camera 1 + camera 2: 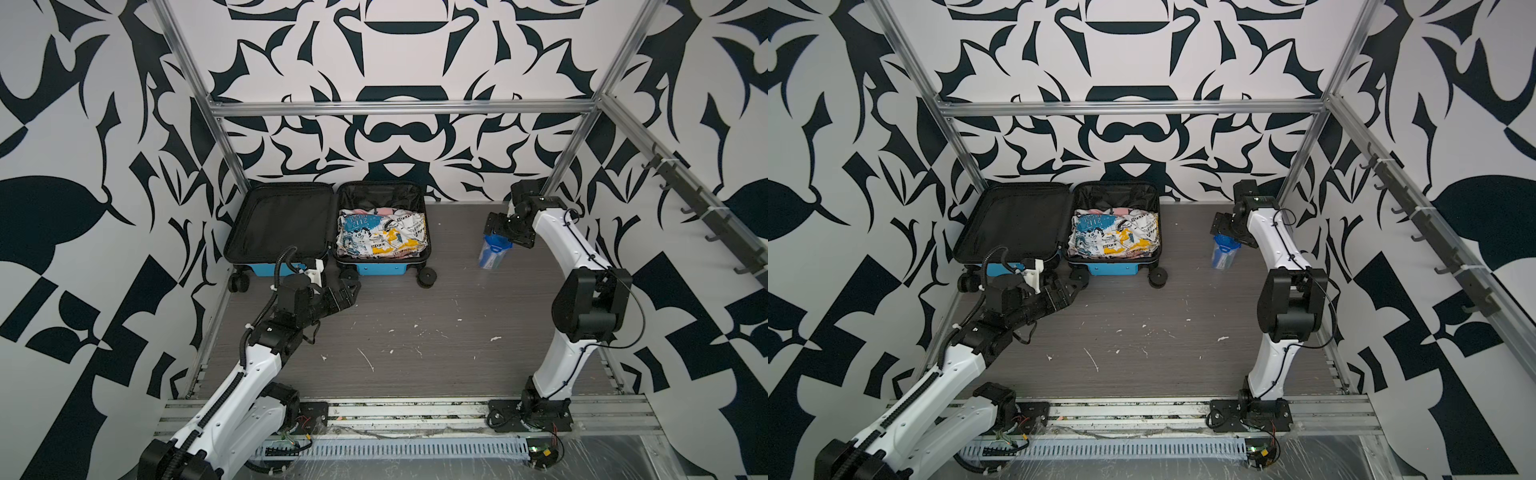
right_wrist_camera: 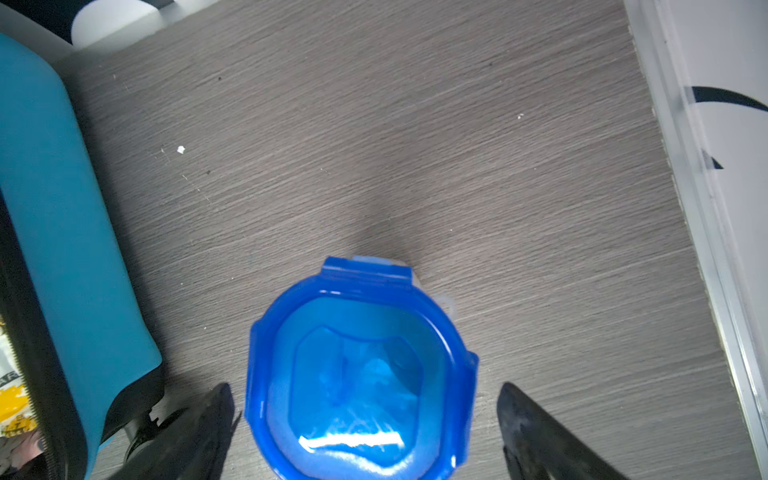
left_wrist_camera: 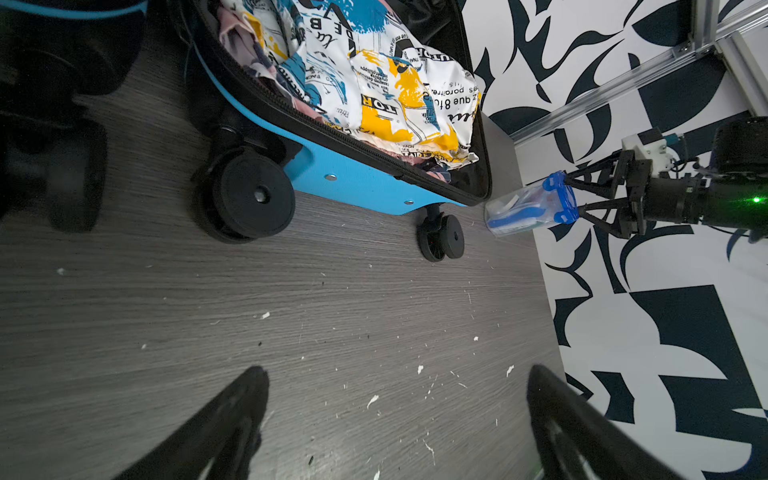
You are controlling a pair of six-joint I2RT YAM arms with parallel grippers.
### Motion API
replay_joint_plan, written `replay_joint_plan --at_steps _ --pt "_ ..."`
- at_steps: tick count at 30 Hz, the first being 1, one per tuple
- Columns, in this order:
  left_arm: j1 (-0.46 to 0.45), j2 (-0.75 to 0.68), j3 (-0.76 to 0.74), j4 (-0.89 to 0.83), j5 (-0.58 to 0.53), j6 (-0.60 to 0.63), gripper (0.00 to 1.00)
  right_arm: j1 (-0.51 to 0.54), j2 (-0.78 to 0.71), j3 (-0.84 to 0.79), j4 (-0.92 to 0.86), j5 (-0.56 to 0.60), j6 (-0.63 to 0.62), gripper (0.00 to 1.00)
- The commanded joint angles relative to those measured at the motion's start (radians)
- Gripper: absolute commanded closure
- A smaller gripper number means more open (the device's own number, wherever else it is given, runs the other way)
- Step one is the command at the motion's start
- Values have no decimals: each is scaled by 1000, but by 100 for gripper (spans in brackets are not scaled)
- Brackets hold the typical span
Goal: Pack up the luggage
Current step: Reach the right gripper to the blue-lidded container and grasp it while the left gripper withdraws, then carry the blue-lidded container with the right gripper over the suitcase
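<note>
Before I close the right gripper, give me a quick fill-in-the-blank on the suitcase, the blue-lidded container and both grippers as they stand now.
In a top view, the printed clothes lie in the ____ half of the open luggage.
The blue-lidded container stands ____ on the table, outside the luggage.
The right gripper has its jaws ____ on either side of the container's lid.
The left gripper is open and holds ____.
Missing words: right; upright; open; nothing.
</note>
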Motion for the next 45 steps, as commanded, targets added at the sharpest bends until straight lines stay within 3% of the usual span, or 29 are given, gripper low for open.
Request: replay_joint_plan --at_steps 1,13,18,23,31,38,42,45 --pt "-1 3 -33 30 -10 -7 1 12 4 44 -12 7 8 0" --pt "0 20 -70 78 -3 -24 1 15 95 72 -21 46 -10 1" --pt "-1 27 -70 80 2 -21 1 15 100 75 -19 46 -14 11" --pt "-1 64 -51 103 35 -13 1 15 80 86 -26 19 -11 30" --pt "-1 244 84 160 117 23 0 43 -41 101 8 -107 38 41" --pt "2 475 308 194 157 59 2 115 -121 116 164 -282 194 45" --pt "18 616 470 210 208 54 5 165 -132 24 448 -413 391 45" --pt "43 699 573 236 251 30 7 217 -79 14 640 -437 506 45"
